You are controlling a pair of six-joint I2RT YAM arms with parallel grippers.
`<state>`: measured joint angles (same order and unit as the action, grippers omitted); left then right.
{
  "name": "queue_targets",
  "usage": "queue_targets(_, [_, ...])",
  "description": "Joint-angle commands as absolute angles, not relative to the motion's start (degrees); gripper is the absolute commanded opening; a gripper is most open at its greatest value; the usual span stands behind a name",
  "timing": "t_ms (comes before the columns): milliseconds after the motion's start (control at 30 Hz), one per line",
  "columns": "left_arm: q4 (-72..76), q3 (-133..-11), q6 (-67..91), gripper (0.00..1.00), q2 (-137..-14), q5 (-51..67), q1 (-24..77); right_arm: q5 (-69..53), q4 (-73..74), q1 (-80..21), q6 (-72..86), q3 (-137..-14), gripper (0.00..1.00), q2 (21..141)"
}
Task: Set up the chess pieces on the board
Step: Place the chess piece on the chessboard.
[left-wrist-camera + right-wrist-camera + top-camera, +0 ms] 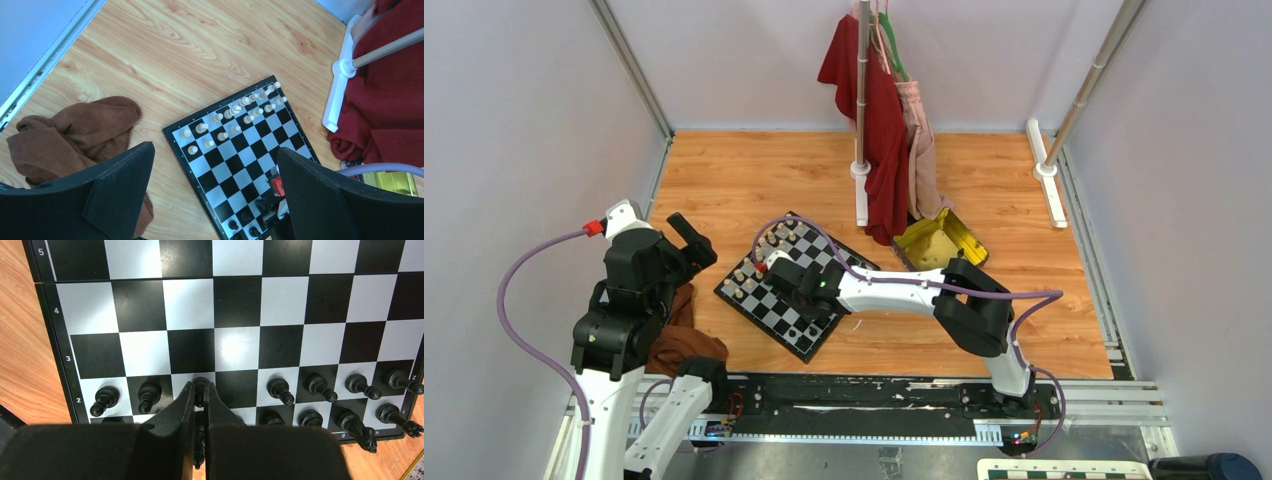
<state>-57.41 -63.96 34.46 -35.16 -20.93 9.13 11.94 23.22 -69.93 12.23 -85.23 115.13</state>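
Observation:
The board [769, 300] lies at an angle in the middle of the wooden table. Cream chess pieces [759, 255] stand in two rows along its far-left side, also seen as cream chess pieces [235, 112] in the left wrist view. Black chess pieces [280, 390] line rows 1 and 2 of the board [235, 305]. My right gripper [200, 390] is shut right by a black pawn [200, 384] standing on a white row-2 square. The right gripper [809, 305] is low over the board's black side. My left gripper [215, 195] hangs open and holds nothing, high above the board's left edge.
A crumpled brown cloth [686, 345] lies left of the board by the left arm's base. A clothes stand [861, 170] with a red garment [879, 120] rises behind the board. A gold-yellow tray [939, 240] sits at the board's right.

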Motion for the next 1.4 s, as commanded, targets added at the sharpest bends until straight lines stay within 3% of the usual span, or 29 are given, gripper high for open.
queue_targets(0, [-58.26,-64.44,33.53,1.0,-35.48,-21.73,8.7,11.09,23.38,-69.3,11.41,-83.93,0.1,116.44])
queue_targets(300, [-58.25,-64.17,33.53,1.0,-35.58,-21.88,8.7,10.04,23.89,-69.34,11.33,-84.2,0.22,116.9])
queue_targets(767, [-58.27,-64.2,33.23,1.0,-35.79,-21.96,8.7,10.02,24.65,-69.35,11.07,-85.01,0.31,116.81])
queue_targets(1367, [-57.76,-64.78,32.81,1.0,-36.99,-22.14,8.7,11.12,26.27,-69.34,10.01,-87.55,0.35,115.35])
